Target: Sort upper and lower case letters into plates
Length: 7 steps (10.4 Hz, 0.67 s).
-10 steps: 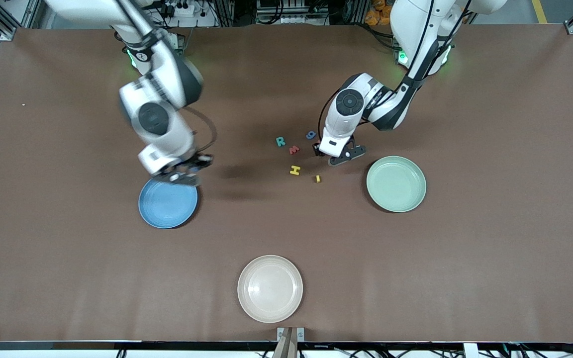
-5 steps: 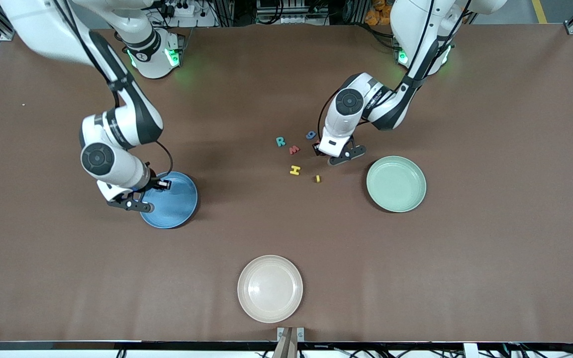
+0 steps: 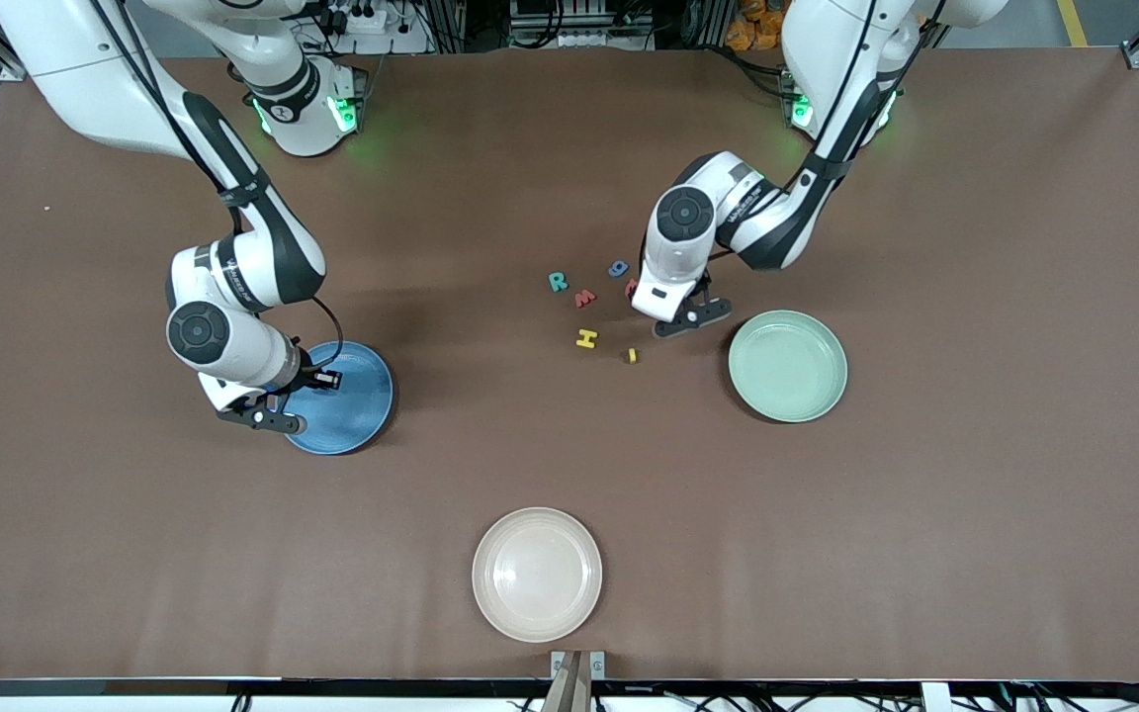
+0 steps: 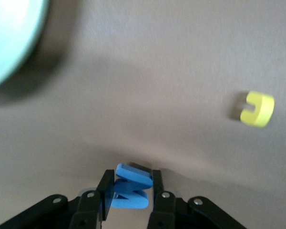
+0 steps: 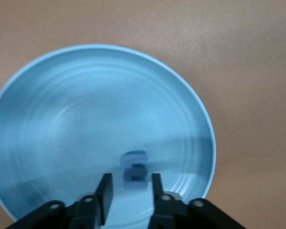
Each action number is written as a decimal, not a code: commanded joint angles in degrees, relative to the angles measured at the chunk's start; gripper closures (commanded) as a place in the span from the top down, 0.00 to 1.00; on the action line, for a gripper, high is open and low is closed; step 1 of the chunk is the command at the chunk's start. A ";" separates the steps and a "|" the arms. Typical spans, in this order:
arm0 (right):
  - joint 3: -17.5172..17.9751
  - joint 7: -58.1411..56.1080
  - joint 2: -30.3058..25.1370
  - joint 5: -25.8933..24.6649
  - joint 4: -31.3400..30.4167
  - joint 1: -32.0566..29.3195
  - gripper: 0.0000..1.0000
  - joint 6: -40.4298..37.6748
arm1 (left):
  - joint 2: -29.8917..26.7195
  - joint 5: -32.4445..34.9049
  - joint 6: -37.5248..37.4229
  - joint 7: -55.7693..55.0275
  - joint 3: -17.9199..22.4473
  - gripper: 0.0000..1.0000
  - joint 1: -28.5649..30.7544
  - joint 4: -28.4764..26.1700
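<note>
1. A blue letter (image 4: 129, 188) sits pinched between the two fingers of the left gripper (image 4: 130, 193). The fingers press on both its sides, so the claw is closed tight on it.
2. In the front view this left gripper (image 3: 680, 314) is a little right of the middle of the frame, low over the table, just beside the mint green plate (image 3: 787, 366).
3. More letters lie on the table in the middle of the frame: a teal R (image 3: 557, 282), a red letter (image 3: 585, 297), a blue g (image 3: 618, 268), a yellow H (image 3: 585, 338) and a tiny yellow letter (image 3: 632, 355).
4. The right gripper (image 5: 130, 190) hangs over the blue plate (image 5: 47, 119). Its fingers are apart. A small blue letter (image 5: 135, 172) shows between them, a bit blurry, and does not touch either finger.
5. In the front view the right gripper (image 3: 268, 407) is at the left of the frame, over the edge of the blue plate (image 3: 352, 405).
6. A cream-white plate (image 3: 537, 574) sits at the bottom middle of the frame.
</note>
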 commanded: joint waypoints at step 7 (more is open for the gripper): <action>9.76 37.71 -2.81 1.27 10.48 17.15 1.00 -12.36 | -0.58 1.55 -10.64 27.40 -0.16 0.13 11.43 6.89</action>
